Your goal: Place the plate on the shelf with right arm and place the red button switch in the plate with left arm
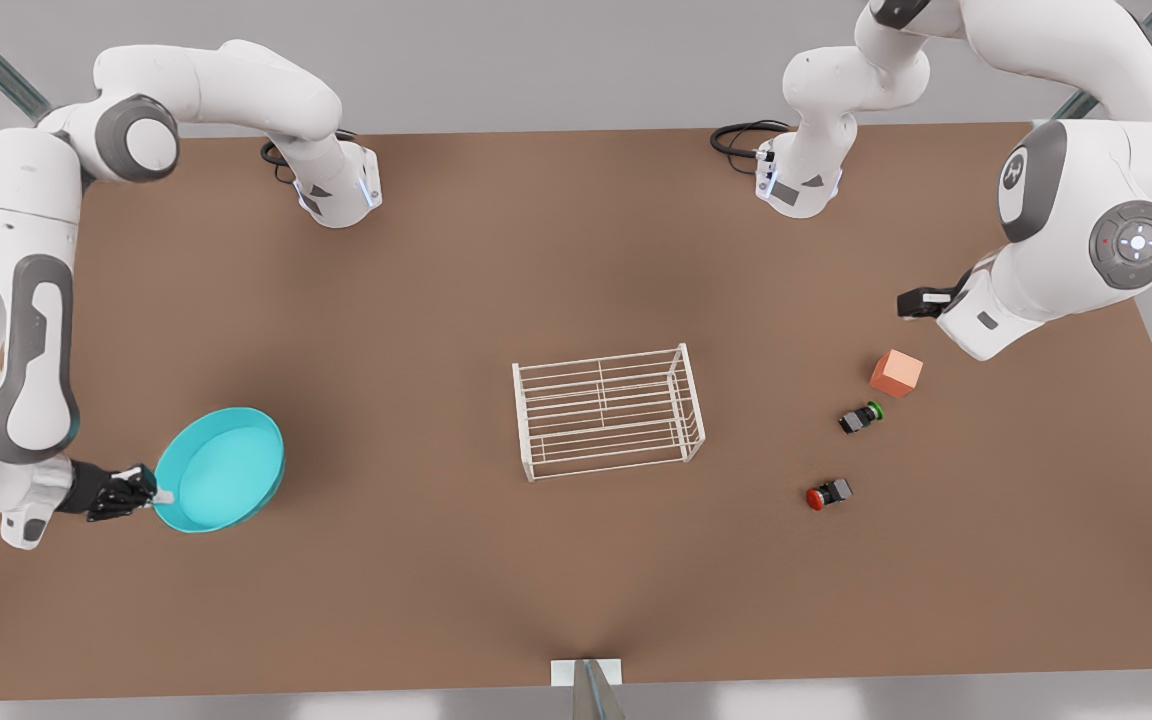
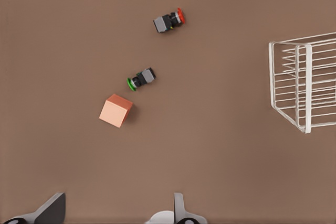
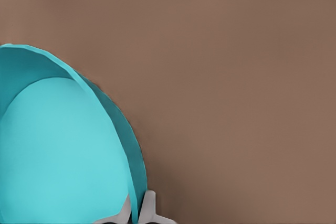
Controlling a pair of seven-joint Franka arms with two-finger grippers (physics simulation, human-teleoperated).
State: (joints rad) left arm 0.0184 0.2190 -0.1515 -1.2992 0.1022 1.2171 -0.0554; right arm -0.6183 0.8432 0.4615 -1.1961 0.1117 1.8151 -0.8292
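The cyan plate (image 1: 221,468) is at the front view's left, tilted, and my right gripper (image 1: 158,495) is shut on its near rim. In the right wrist view the plate (image 3: 52,156) has its rim pinched between the fingers of the right gripper (image 3: 137,211). The white wire shelf (image 1: 608,410) stands mid-table, its top bare. The red button switch (image 1: 828,494) lies on its side to the front view's right of the shelf. My left gripper (image 1: 921,303) hangs open above the table beyond the orange cube, well apart from the red button switch (image 2: 169,21). Its fingers (image 2: 178,208) stand wide apart.
A green-capped switch (image 1: 861,417) and an orange cube (image 1: 896,373) lie between the red switch and the left gripper. The green switch (image 2: 140,79), the cube (image 2: 116,110) and the shelf (image 2: 307,82) are also in the left wrist view. Brown table (image 1: 436,600) stretches between plate and shelf.
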